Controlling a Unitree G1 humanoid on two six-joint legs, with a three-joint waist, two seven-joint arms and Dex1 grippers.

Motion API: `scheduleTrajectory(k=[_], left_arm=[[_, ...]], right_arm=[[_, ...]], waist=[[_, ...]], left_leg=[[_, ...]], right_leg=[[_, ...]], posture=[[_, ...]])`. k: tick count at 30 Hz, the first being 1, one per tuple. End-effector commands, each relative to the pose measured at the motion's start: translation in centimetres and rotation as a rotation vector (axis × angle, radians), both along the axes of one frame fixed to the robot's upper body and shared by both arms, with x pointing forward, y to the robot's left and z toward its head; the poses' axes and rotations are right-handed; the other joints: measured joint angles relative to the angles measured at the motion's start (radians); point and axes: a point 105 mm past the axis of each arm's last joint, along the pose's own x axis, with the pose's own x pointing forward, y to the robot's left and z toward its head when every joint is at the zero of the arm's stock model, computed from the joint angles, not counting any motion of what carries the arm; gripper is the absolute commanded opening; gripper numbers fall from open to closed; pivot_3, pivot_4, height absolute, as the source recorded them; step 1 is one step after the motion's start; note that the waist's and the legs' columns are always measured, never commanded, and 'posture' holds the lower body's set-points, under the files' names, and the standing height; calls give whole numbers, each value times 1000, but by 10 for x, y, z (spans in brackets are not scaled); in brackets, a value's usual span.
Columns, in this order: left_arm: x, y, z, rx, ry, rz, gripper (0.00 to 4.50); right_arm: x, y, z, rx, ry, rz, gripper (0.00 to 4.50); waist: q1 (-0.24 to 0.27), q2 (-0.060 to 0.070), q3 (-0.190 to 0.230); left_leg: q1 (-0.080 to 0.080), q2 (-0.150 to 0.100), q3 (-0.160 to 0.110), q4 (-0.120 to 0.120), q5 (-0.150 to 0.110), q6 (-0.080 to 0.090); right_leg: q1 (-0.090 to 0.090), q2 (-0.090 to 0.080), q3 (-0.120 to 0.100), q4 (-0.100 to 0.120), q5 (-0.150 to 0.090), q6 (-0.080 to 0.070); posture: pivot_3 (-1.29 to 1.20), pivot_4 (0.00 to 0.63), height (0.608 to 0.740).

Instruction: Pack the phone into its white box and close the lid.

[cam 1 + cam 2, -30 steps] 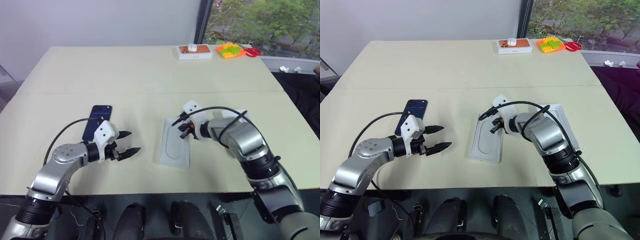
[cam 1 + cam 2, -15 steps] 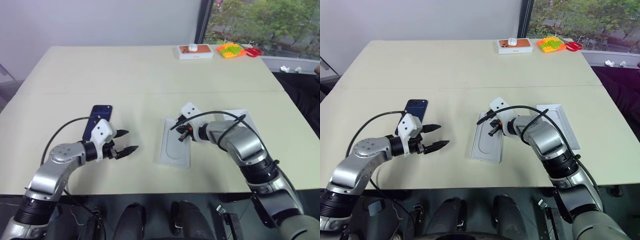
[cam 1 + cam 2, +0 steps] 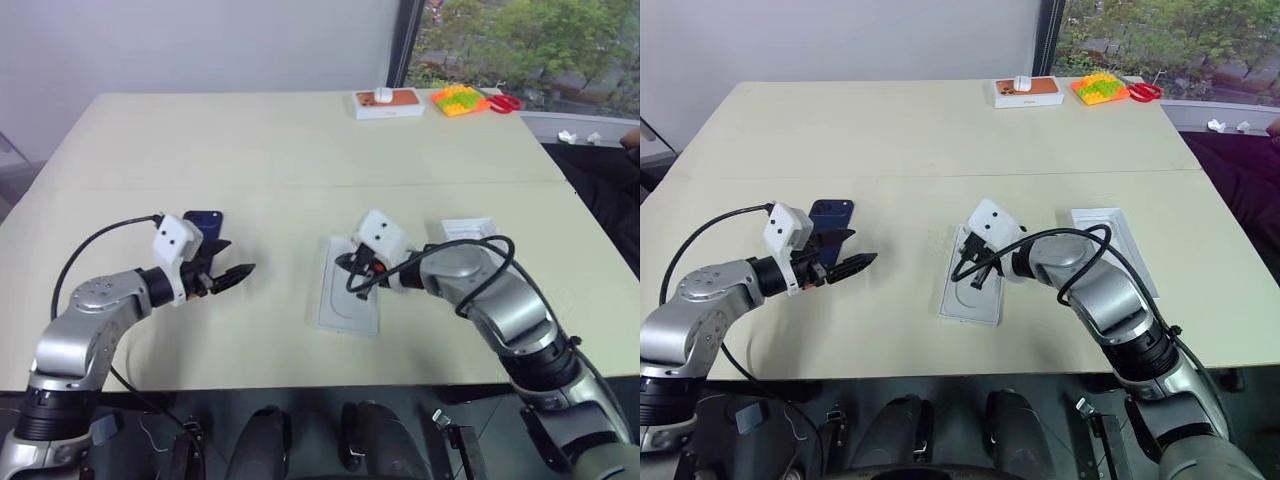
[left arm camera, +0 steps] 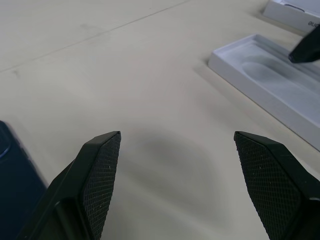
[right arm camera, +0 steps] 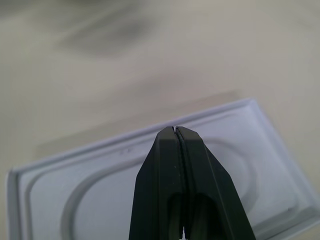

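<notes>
Since a second ago the left tool (image 3: 232,275) has drawn back toward the robot's left, so it now sits right in front of the phone (image 3: 205,221), and the right tool (image 3: 980,276) has pulled in toward the near left over the white insert (image 3: 349,296). The left tool's fingers stand wide apart with nothing between them; the right tool's fingers are pressed together on nothing, their tips hovering over the insert's rounded recess. The phone lies flat on the tabletop (image 3: 300,150) just behind the left tool, and that arm's white wrist block hides most of it, leaving only the far end with the camera corner in the head views. The left wrist view catches a dark blue sliver of the phone beside one finger (image 4: 97,170), cut off at the frame's edge, and also the insert with the right tool's black tip above it. A white box (image 3: 1112,245) lies beyond the right arm, well apart from the left tool; whether it is tray or lid cannot be told. The right wrist view shows the insert's raised rim close up.
</notes>
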Motion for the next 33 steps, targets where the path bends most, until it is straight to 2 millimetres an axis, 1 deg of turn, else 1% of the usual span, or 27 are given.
scheduleTrajectory(k=[1,3,5,6,9,11,12,14,16,19,21,25,28,31,33], left_arm=[[8,22,15,-37,-2,104,3834],[16,38,24,-121,16,205,3834],[24,55,30,-175,34,316,4335],[27,60,32,-189,39,363,4486],[39,78,32,-254,98,524,4486],[44,90,22,-276,212,623,4486],[47,94,18,-291,260,654,4486],[51,97,17,-330,310,679,4486],[56,98,16,-361,364,689,4486],[58,95,5,-309,489,677,4486],[59,94,1,-286,538,668,4486],[60,85,-6,-263,629,607,4486],[55,70,-13,-252,719,510,4486],[51,60,-15,-248,766,439,4486],[46,51,-16,-244,799,378,4486]], right_arm=[[-3,5,12,6,-61,33,44],[-1,8,18,18,-90,35,44],[3,12,24,34,-113,33,0],[5,14,26,39,-123,31,0],[10,20,29,46,-139,27,0],[10,24,30,53,-141,31,0],[10,26,30,56,-141,37,0],[9,30,29,61,-140,48,0],[7,34,28,65,-136,60,0],[5,38,27,70,-132,71,0],[5,40,26,70,-132,74,0],[5,41,25,70,-132,74,0],[8,42,25,72,-133,64,0],[10,43,25,73,-130,53,0],[17,44,20,50,-131,32,0]], waist=[[-1,0,0],[0,-1,0],[0,-1,0],[-1,-1,0],[-1,-1,0],[0,-2,0],[0,-2,0],[0,-2,0],[0,-2,1],[0,-3,1],[-2,-3,1],[-5,-3,1],[-5,-3,1],[-4,-3,0],[-4,-3,0]], left_leg=[[0,0,0,0,0,0],[0,0,0,0,0,0],[0,0,-1,0,0,0],[0,0,-1,0,0,0],[0,0,-1,0,0,0],[0,0,-1,0,0,0],[0,0,-1,0,0,0],[0,0,-1,0,0,0],[0,-1,-1,0,0,0],[0,-1,-1,1,0,0],[0,-1,-1,1,0,0],[0,-2,-1,1,0,-1],[1,-2,-1,1,0,-1],[1,-2,-1,1,0,-1],[1,-2,-1,1,0,-1]], right_leg=[[0,0,0,0,0,0],[0,0,0,0,0,0],[0,1,-1,0,0,0],[0,1,-1,0,0,0],[0,0,-1,0,0,0],[0,0,-1,0,0,0],[0,0,-1,0,0,0],[0,0,-1,1,0,0],[0,0,-1,1,0,0],[0,0,-1,1,0,0],[0,0,-1,2,0,0],[0,-1,-1,3,0,0],[0,-1,-1,4,0,0],[0,-1,-1,4,0,0],[0,-2,-1,4,0,0]], posture=[[0,150,740],[0,150,740],[0,150,740],[0,150,740],[0,150,740],[0,150,740],[0,150,740],[0,150,740],[0,150,740],[0,150,740],[0,150,740],[0,150,740],[0,150,740],[0,150,740],[0,150,740]])
